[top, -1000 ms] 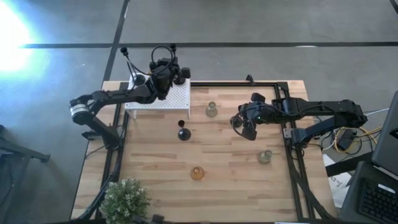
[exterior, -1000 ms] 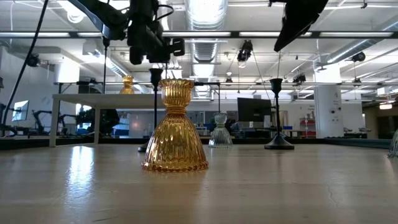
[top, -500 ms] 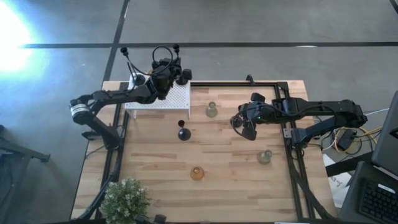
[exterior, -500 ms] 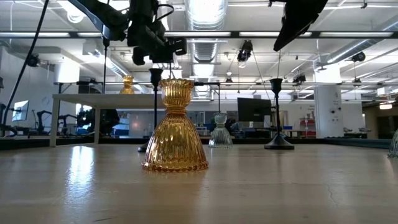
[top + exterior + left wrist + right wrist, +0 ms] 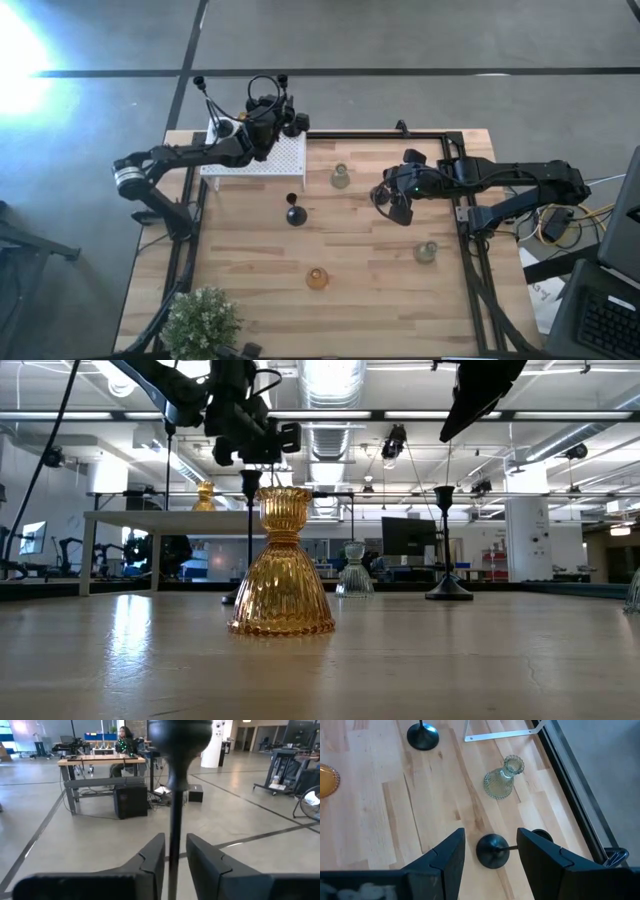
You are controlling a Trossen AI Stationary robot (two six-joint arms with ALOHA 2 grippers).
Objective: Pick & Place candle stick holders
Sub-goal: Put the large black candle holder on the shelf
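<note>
My left gripper [image 5: 291, 122] is over the far right corner of the white perforated box [image 5: 250, 160], opening around a black candle stick holder [image 5: 179, 740]. My right gripper [image 5: 396, 208] hangs open above the table's right half. Its fingers stand on either side of a black holder [image 5: 492, 851] on the table below, touching nothing. Standing on the wood are another black holder [image 5: 294, 213], two pale green glass ones [image 5: 340, 177] [image 5: 426, 251] and an amber one [image 5: 317, 278]. The black holder's thin stem [image 5: 175, 815] stands between its two parted fingers [image 5: 150, 855]. The fingers come at it level, across the stem. The stem stands upright with a bulbous end above the fingers. The fingers hide its lower end.
Thin black stems [image 5: 200, 82] and an amber holder [image 5: 205, 494] stand on the white box. A green potted plant [image 5: 203, 322] sits at the near left corner. A black metal frame [image 5: 470, 250] runs along the table's right and far edges. Bare wood lies at the near middle.
My left gripper, now opening around the black holder, has edged a little toward the table's right over the white box. My right gripper has kept still.
</note>
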